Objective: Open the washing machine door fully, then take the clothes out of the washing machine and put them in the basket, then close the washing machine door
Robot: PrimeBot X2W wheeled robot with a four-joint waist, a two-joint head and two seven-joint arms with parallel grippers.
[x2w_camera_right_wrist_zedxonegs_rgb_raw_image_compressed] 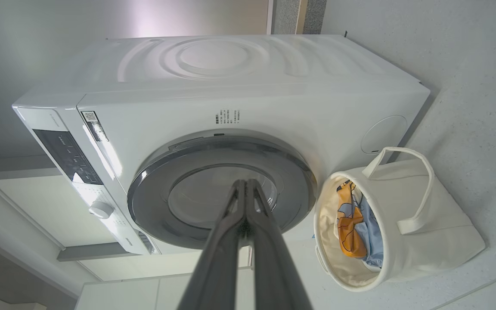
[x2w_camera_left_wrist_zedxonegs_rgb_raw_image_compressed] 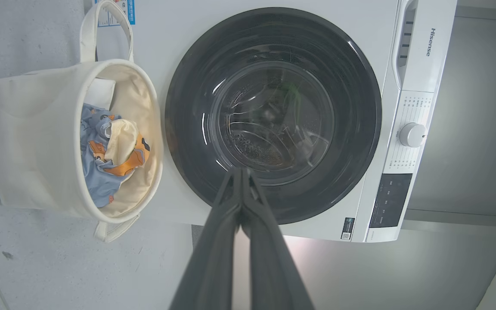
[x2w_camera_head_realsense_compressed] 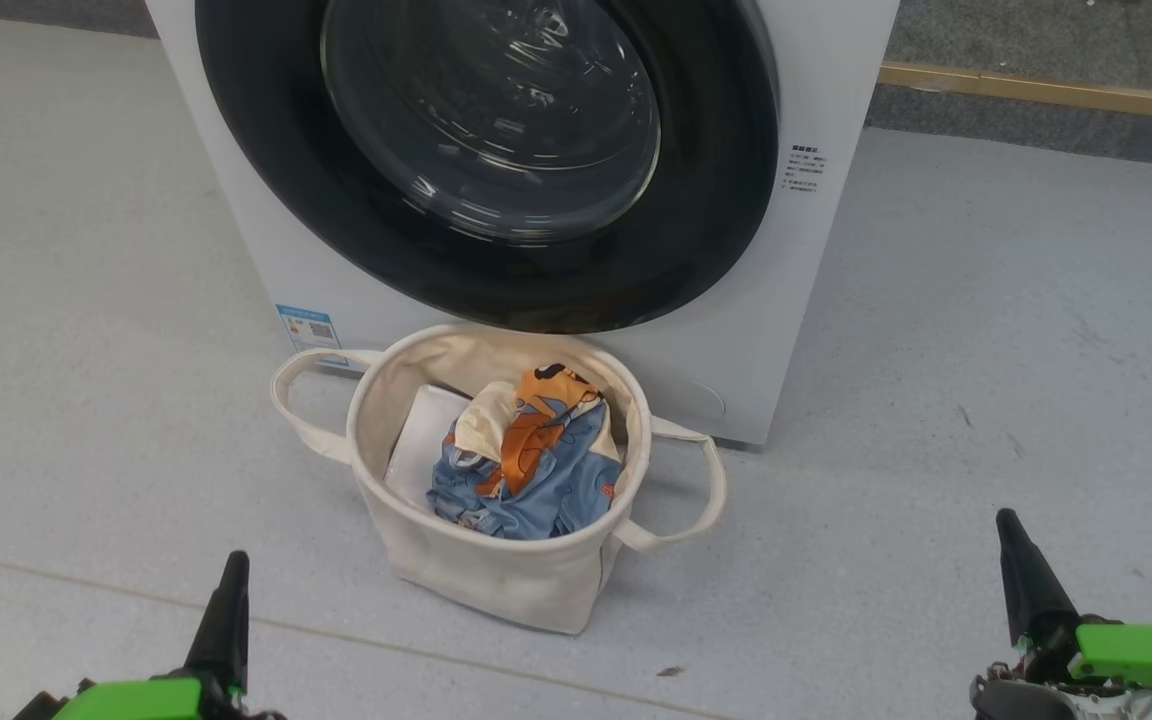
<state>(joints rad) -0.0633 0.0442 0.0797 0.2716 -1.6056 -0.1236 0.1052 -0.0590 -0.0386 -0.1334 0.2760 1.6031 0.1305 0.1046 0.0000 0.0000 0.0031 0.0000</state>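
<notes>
The clothes lie bundled in the basket, just near of the washing machine, its washing machine door apparently shut, so the last step seems done, and the left gripper and right gripper, jaws together and empty, need no further move.

I see a glossy black rim and clear glass on the washing machine door; the washing machine is smooth white, perhaps painted metal; the basket matt canvas, the clothes soft cloth.
</notes>
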